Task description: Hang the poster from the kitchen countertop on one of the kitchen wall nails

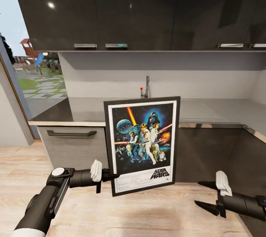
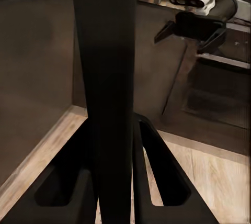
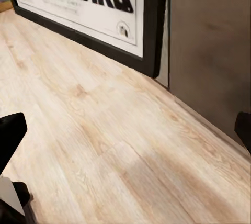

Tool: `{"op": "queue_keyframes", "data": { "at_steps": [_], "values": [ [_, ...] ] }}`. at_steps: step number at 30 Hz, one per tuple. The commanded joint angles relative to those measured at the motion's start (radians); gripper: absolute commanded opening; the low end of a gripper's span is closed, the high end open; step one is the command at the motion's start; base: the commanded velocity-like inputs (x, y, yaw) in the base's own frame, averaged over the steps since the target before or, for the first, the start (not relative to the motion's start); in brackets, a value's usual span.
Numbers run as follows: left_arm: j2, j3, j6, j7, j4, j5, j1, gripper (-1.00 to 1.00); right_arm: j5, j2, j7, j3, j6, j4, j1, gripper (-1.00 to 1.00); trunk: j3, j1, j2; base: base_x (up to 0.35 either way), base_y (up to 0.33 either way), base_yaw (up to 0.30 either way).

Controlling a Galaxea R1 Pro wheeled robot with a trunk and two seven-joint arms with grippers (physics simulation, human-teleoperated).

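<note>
The Star Wars poster (image 1: 142, 143) hangs upright and slightly tilted in front of the dark cabinet fronts, above the wooden floor. My left gripper (image 1: 112, 176) is shut on its lower left frame edge. In the left wrist view the frame edge (image 2: 107, 93) runs as a dark bar between the fingers (image 2: 162, 177). The poster's lower corner with the logo (image 3: 99, 4) appears in the right wrist view. My right gripper (image 1: 203, 194) stands open and holds nothing, low at the right, apart from the poster. The grey-brown kitchen countertop (image 1: 207, 111) stretches behind the poster.
A tap (image 1: 146, 86) stands at the back of the countertop. Dark upper cabinets (image 1: 140, 8) hang above. A drawer front with a handle (image 1: 72, 133) is at the left. A window or opening to a garden (image 1: 33, 74) lies far left. The counter turns a corner at the right (image 1: 255, 133).
</note>
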Motion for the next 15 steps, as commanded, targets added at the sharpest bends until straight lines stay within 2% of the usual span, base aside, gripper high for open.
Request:
{"op": "queue_keyframes", "data": {
  "at_steps": [1, 9, 15],
  "values": [
    [0.0, 0.002, 0.008, -0.005, -0.001, -0.006, -0.001, -1.0, 0.005, 0.0, 0.016, -0.001, 0.013, 0.0, -0.011, 1.0, -0.001, 0.0, -0.001, 0.0, 0.0, 0.0],
    [0.0, 0.003, 0.011, -0.01, 0.002, -0.005, -0.001, -1.0, 0.015, -0.003, 0.121, 0.008, 0.074, 0.009, -0.118, 1.0, -0.001, 0.0, -0.001, 0.0, 0.0, 0.0],
    [0.0, 0.004, 0.011, -0.011, 0.002, -0.006, -0.001, -1.0, 0.029, -0.003, 0.134, 0.019, 0.096, 0.011, -0.149, 1.0, -0.001, 0.0, -0.001, 0.0, 0.0, 0.0]
  ]
}}
